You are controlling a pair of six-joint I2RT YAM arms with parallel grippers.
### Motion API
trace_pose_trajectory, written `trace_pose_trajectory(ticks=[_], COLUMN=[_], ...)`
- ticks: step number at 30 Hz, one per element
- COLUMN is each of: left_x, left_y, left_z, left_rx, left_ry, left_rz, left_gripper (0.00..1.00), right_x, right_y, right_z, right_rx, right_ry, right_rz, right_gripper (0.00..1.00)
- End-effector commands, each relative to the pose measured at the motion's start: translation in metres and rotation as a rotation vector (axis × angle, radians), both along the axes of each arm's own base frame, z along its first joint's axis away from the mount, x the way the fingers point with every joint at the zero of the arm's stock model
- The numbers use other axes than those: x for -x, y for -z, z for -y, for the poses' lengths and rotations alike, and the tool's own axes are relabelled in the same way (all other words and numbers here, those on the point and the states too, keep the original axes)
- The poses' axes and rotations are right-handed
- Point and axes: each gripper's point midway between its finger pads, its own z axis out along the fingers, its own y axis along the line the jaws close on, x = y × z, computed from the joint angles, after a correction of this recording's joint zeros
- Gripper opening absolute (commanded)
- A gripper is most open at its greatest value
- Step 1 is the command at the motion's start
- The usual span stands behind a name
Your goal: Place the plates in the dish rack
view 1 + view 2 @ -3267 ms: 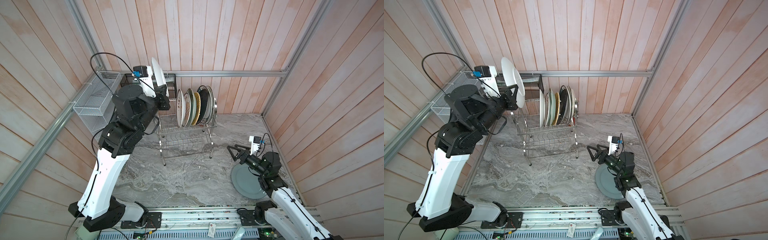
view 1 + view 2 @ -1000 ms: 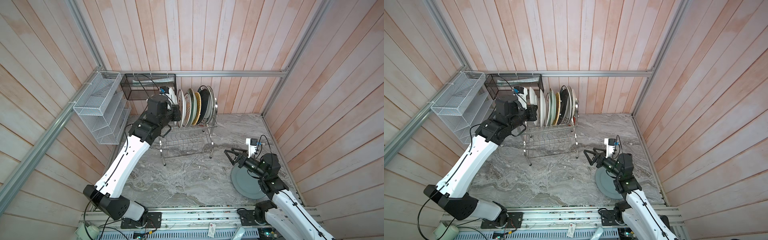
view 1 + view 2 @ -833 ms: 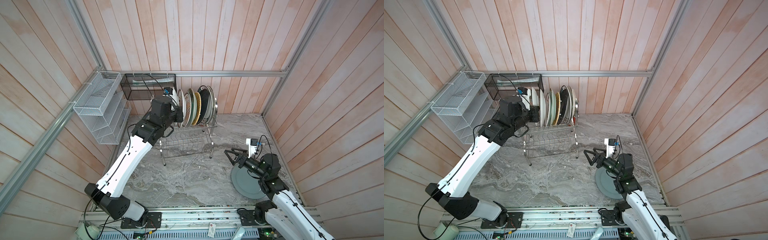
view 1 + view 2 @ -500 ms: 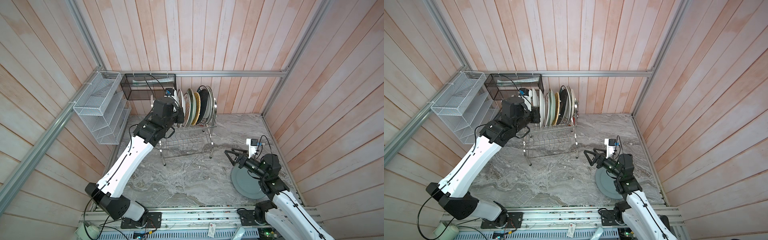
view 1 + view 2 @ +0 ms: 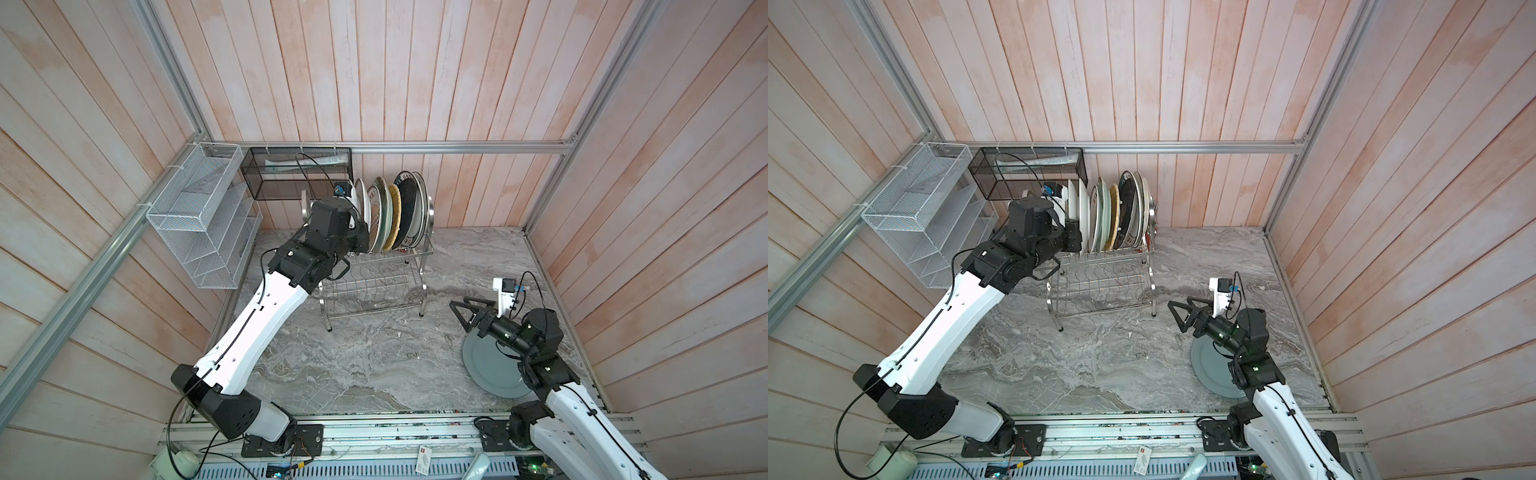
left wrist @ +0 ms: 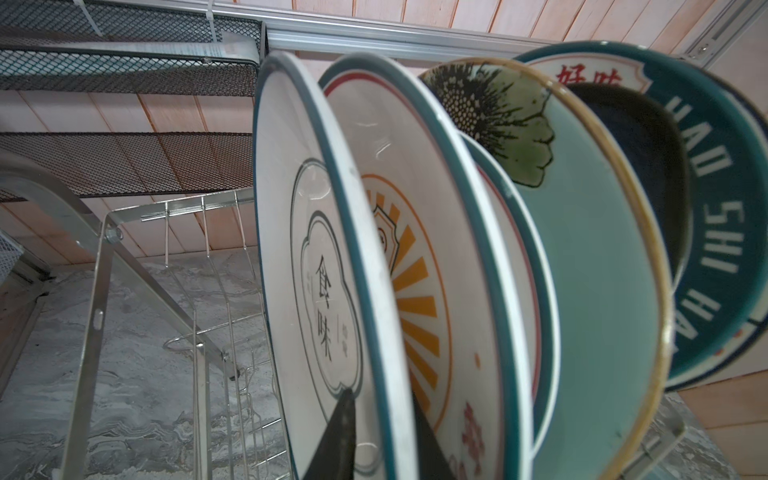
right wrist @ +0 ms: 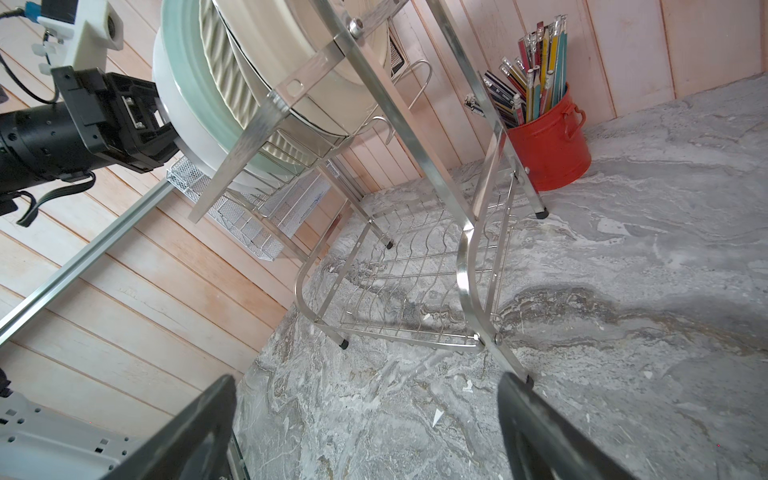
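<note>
Under the right arm (image 5: 536, 332) in both top views, a grey plate (image 5: 486, 374) lies flat, behind the right gripper (image 5: 467, 308), whose jaws are wide apart and aimed at the rack (image 5: 370, 286). Left wrist: the left gripper (image 6: 381, 399) straddles the racked white plate (image 6: 291, 249) at its rim; grip unclear. Right wrist: rack ahead, no grey plate.

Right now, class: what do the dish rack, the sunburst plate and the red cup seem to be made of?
Dish rack: polished steel, likely; mirror-bright strips and thin wires.
Sunburst plate: glazed ceramic or melamine; glossy white, printed orange rays.
Red cup: painted metal, probably; smooth sheen, small side handle.
</note>
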Motion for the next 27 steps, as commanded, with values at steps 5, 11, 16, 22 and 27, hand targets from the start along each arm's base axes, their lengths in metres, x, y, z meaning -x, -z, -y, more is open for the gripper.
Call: trace_pose_trajectory(ticks=[5, 11, 16, 22, 27], left_x=[0.013, 0.022, 0.032, 0.048, 0.062], left_y=[-0.024, -0.036, -0.047, -0.064, -0.079], left_z=[-0.009, -0.012, -0.016, -0.019, -0.028], left_rx=[0.041, 0.062, 0.085, 0.128, 0.157], left_ry=[-0.005, 0.004, 0.009, 0.036, 0.051], left_rz=[0.035, 0.05, 0.067, 0.093, 0.118], left_gripper=[0.27, 0.31, 0.32, 0.33, 0.34], right_x=[0.004, 0.005, 0.006, 0.005, 0.006], right_y=[-0.008, -0.011, -0.014, -0.017, -0.018], right_z=[-0.001, 0.0, 0.001, 0.003, 0.004], right_rx=[-0.007, -0.008, -0.004, 0.015, 0.025], right_ry=[-0.007, -0.005, -0.001, 0.012, 0.019], right_rz=[0.014, 0.018, 0.018, 0.017, 0.004], right_gripper=[0.98, 0.98, 0.98, 0.98, 0.98])
